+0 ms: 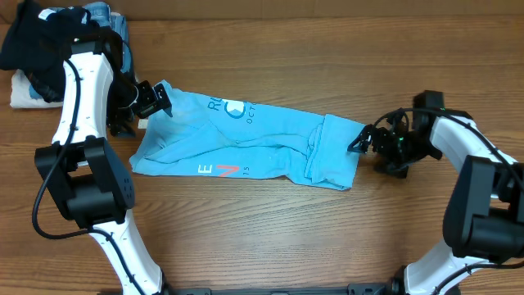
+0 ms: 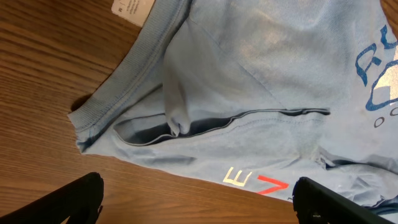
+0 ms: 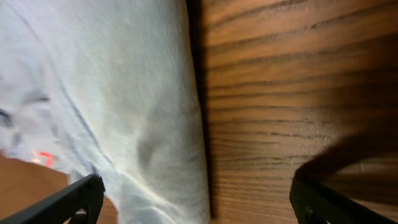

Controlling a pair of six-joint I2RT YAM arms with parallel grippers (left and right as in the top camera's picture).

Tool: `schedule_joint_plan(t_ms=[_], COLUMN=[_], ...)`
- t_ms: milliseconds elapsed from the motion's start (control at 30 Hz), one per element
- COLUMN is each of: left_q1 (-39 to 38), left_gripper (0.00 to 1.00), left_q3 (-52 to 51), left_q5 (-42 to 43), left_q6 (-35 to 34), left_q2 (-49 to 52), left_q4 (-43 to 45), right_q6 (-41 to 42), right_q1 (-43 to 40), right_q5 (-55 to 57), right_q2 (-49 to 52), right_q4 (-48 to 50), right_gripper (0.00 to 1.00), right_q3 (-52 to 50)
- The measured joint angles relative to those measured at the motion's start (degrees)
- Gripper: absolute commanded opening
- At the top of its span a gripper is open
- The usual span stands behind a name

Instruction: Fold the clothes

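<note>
On table (image 1: 286,238) | T-shirt (image 1: 246,147) lies partly folded | left gripper (image 1: 164,102) spread at one end | right gripper (image 1: 358,144) spread at other end

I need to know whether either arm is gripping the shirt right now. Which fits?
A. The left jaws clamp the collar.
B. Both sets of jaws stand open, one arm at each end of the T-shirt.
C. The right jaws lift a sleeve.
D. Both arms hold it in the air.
B: the left gripper and right gripper both have their jaws spread, closed on nothing, and the light-blue T-shirt lies on the table.
</note>
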Motion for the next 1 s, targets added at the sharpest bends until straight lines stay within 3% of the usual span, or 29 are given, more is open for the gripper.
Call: schedule_joint_plan(t_ms=[267, 333, 467, 600, 733, 1000], left_q1=[0.0, 0.0, 0.0, 0.0, 0.0, 0.0], left_gripper=[1.00, 1.00, 1.00, 1.00, 1.00, 1.00], left_q3=[0.0, 0.0, 0.0, 0.0, 0.0, 0.0], left_q5=[0.0, 0.0, 0.0, 0.0, 0.0, 0.0], left_q6=[0.0, 0.0, 0.0, 0.0, 0.0, 0.0], left_q2=[0.0, 0.0, 0.0, 0.0, 0.0, 0.0], left_q4=[0.1, 0.1, 0.2, 0.2, 0.2, 0.2], right_q6=[-0.6, -0.2, 1.2, 3.2, 4.7, 7.3], right_q1=[-1.3, -1.0, -0.3, -0.2, -0.2, -0.4], right_q5=[-9.7, -11.1, -11.7, -11.2, -10.6, -8.9], right_q2=[-1.5, -1.8, -1.8, -1.5, -1.4, -1.4], right_q4=[8.2, 9.8, 12.2, 13.6, 14.3, 15.5], right_gripper=[0.96, 0.84, 0.44, 0.29, 0.04, 0.04], right_q3=[-5.8, -7.1, -9.6, -11.4, -12.0, -12.0])
